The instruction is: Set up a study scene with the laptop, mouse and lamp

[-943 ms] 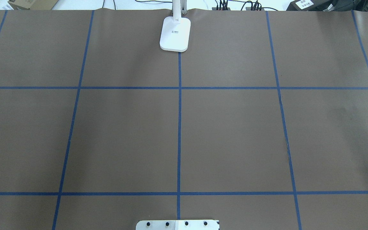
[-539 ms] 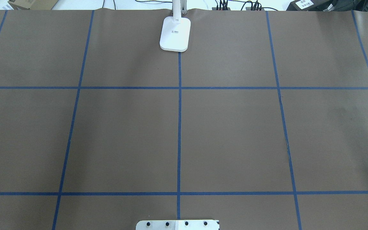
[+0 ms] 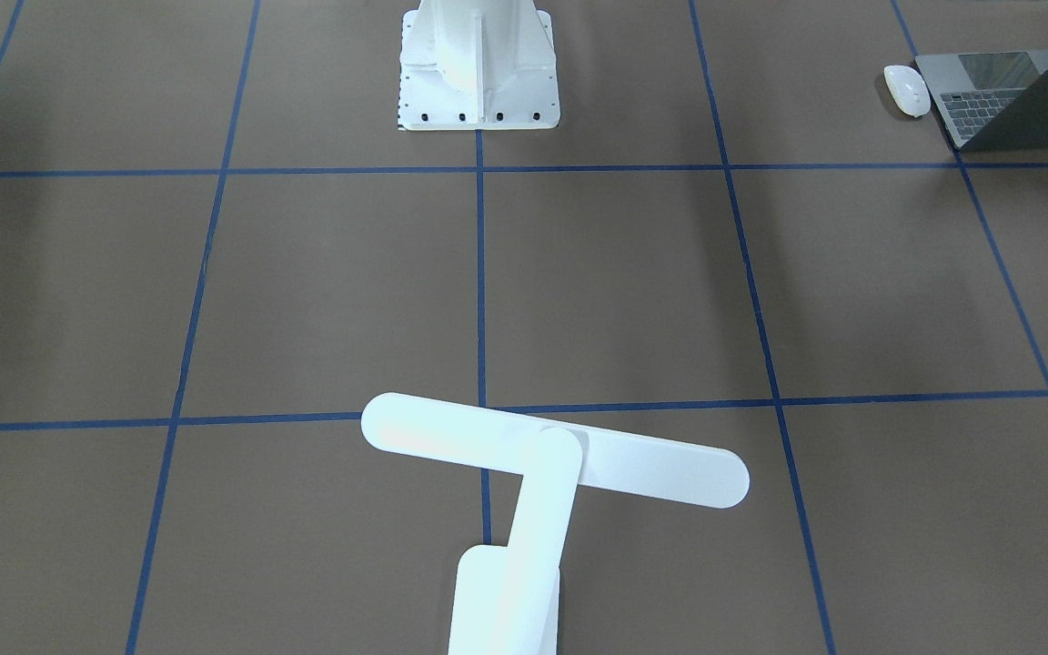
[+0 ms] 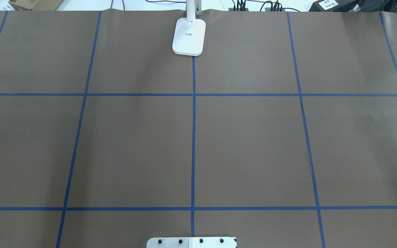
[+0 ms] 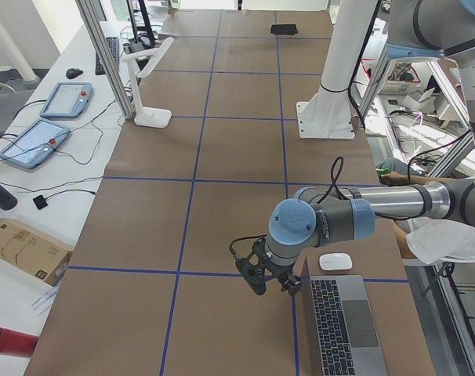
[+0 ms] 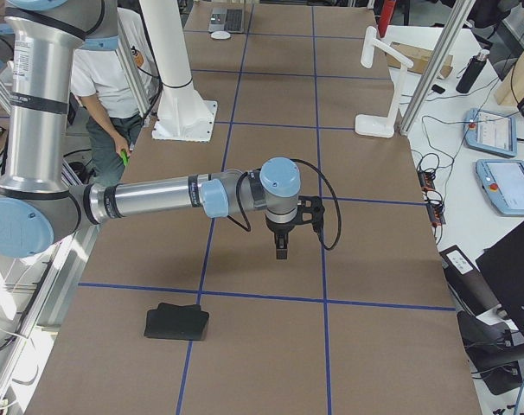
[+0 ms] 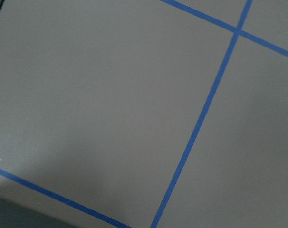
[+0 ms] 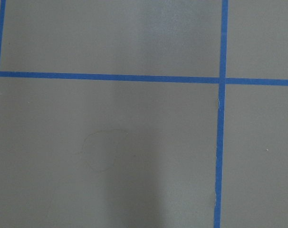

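The white lamp (image 3: 551,450) stands at the table's far edge from the robot, and its base shows in the overhead view (image 4: 189,36). The open dark-grey laptop (image 5: 339,325) lies at the table's left end, with the white mouse (image 5: 335,261) just beside it; both also show in the front view, laptop (image 3: 1015,100) and mouse (image 3: 907,89). My left gripper (image 5: 269,282) hangs over the table next to the laptop's corner. My right gripper (image 6: 282,246) points down over bare table. Both are open. Both wrist views show mostly brown table.
The white bolted pedestal (image 3: 478,73) stands at the robot's side, mid-table. A flat black pad (image 6: 176,322) lies near the right end. An operator (image 6: 115,95) stands behind the robot. Control tablets (image 5: 41,141) and cables lie beyond the far edge.
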Tool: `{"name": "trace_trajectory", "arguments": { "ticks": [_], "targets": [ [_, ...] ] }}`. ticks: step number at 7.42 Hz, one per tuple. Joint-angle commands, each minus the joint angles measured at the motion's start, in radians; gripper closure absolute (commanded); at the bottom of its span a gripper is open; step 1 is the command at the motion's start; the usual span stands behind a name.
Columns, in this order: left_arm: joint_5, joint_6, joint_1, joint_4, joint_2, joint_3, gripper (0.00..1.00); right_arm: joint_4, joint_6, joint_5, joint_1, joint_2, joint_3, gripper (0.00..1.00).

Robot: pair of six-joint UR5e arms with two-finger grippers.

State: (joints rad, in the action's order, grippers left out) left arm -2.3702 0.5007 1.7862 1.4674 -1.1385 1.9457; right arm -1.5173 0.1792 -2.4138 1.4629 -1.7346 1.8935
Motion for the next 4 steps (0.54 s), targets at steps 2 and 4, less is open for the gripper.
{"name": "trace_trajectory", "arguments": {
  "ticks": [2, 4],
  "targets": [
    [0.015, 0.186, 0.111, 0.004, 0.062, 0.005, 0.00, -0.001, -0.003, -0.002, -0.010, -0.017, 0.035, 0.01],
    [0.040, 0.274, 0.122, 0.008, 0.075, -0.033, 0.00, -0.001, -0.003, -0.004, -0.012, -0.035, 0.065, 0.01]
  ]
}}
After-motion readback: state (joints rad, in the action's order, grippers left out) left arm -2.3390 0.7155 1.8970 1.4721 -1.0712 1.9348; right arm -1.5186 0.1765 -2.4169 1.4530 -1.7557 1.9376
